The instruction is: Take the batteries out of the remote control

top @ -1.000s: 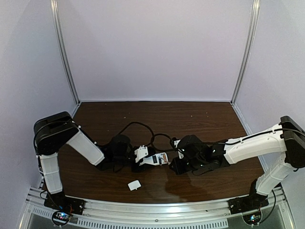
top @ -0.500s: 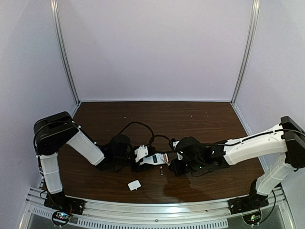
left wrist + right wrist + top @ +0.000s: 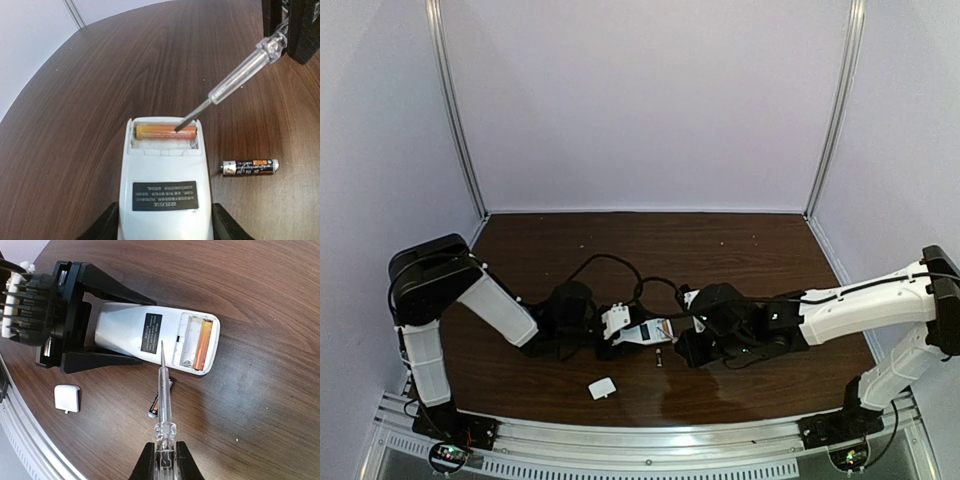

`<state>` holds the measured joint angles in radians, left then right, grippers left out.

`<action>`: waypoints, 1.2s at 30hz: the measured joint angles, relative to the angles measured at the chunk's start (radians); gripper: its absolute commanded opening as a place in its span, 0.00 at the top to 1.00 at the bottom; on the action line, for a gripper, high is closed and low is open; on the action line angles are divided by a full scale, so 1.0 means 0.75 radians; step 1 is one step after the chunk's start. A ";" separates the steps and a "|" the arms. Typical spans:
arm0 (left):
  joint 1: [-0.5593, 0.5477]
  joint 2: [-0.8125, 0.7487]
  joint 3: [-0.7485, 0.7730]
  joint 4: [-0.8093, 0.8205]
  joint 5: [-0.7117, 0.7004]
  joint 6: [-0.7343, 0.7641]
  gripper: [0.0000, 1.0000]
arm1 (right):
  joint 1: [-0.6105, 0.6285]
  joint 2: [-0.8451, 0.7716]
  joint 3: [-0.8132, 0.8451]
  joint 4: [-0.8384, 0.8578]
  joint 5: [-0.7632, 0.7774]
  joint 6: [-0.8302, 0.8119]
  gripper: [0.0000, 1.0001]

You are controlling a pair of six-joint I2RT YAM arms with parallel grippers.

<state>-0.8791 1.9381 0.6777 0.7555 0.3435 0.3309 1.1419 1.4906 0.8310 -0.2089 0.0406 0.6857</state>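
Prying at this slant, the screwdriver (image 3: 235,75) clamped tight in the right gripper (image 3: 164,462) may skid off the orange battery (image 3: 165,132) at the remote control's (image 3: 165,170) 12 o'clock end, which the left gripper (image 3: 166,222) grips half-wide, and flick the loose battery (image 3: 250,166) at its 3 o'clock.

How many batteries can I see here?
2. The orange battery sits in the open compartment of the remote control; the dark battery lies on the table beside it. The other slot looks empty.

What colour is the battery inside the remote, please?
Orange battery; left wrist view shows it best.
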 measured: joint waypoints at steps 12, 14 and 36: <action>0.000 -0.050 -0.026 0.005 -0.003 0.000 1.00 | 0.046 -0.083 0.049 -0.116 0.050 0.002 1.00; 0.000 -0.066 -0.032 0.008 -0.006 0.000 1.00 | 0.054 -0.097 0.069 -0.148 0.064 0.002 1.00; -0.020 -0.131 -0.152 0.224 -0.138 -0.004 1.00 | 0.088 -0.134 0.377 -0.551 0.153 -0.002 1.00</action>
<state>-0.8944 1.8400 0.5636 0.9237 0.2398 0.3279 1.2079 1.3899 1.1137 -0.6220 0.1551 0.6842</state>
